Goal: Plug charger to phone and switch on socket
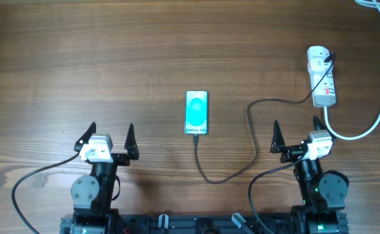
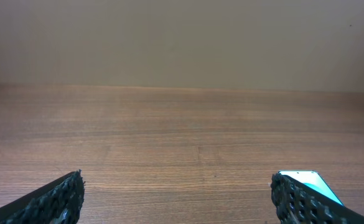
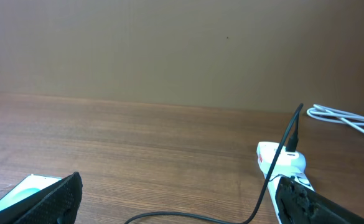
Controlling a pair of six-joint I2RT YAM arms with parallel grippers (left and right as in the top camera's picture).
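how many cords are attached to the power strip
2. The charger, a thin black cable, leaves the socket at its far end and runs to the phone; a thick white cord leaves its near end, looping right and off the top edge.

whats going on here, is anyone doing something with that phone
Nothing is being handled right now. Both arms sit at the near edge of the table, with the left tool and right tool open and empty. The phone lies lit, screen up, in the middle. The thin black charger cable runs from its near end to the power strip and looks plugged in. Whether the strip is switched on can't be told.
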